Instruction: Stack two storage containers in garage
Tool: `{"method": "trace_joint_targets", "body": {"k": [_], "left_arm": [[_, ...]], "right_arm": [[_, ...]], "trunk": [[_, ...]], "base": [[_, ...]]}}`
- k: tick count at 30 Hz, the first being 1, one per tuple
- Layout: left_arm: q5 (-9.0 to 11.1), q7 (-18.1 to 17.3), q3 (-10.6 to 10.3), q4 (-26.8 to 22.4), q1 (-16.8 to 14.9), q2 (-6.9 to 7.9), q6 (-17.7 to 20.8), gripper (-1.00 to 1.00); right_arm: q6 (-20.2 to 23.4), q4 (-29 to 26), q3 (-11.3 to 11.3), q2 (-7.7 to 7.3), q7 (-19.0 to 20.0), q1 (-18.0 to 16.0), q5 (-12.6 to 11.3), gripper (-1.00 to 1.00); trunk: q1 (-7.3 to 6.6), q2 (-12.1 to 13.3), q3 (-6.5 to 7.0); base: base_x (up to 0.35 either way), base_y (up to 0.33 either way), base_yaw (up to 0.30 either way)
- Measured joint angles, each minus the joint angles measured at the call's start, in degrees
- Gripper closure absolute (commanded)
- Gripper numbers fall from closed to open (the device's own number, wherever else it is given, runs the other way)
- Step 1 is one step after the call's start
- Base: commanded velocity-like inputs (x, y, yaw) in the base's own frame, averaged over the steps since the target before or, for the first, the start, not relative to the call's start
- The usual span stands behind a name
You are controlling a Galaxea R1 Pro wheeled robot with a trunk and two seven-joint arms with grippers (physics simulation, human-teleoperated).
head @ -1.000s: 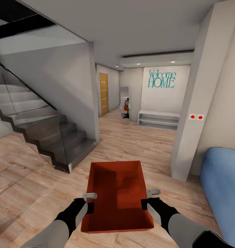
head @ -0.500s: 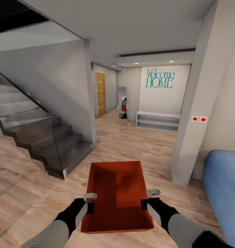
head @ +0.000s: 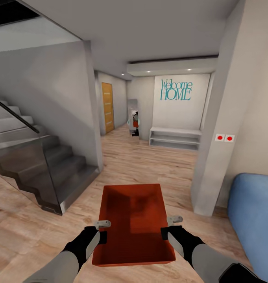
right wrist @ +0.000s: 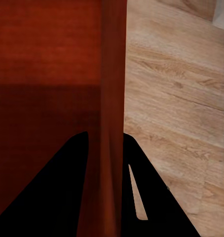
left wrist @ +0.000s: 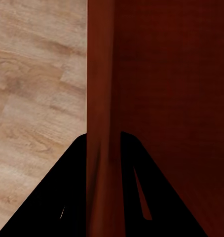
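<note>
Hanging level above the light wood plank floor [head: 157,165], the orange-red storage container [head: 134,220] sits between the two arms, open top up. The left pincer [head: 103,229] is clamped on its left wall and the right pincer [head: 171,225] on its right wall; each wrist view shows a wall edge running between two dark fingers. Beyond lie a staircase [head: 51,165], a blue sofa [head: 254,212], a white pillar [head: 216,149] and a teal "Welcome HOME" sign [head: 176,90].
</note>
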Motion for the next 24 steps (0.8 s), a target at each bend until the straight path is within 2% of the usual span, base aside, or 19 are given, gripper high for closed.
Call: {"method": "trace_joint_targets", "body": {"k": [24], "left_arm": [[0.0, 0.1, 0.0, -0.1, 0.0, -0.04, 0.0, 1.0]], "right_arm": [[0.0, -0.2, 0.0, -0.08, 0.0, 0.0, 0.0, 1.0]], "trunk": [[0.0, 0.0, 0.0]], "base": [[0.322, 0.0, 0.0]]}}
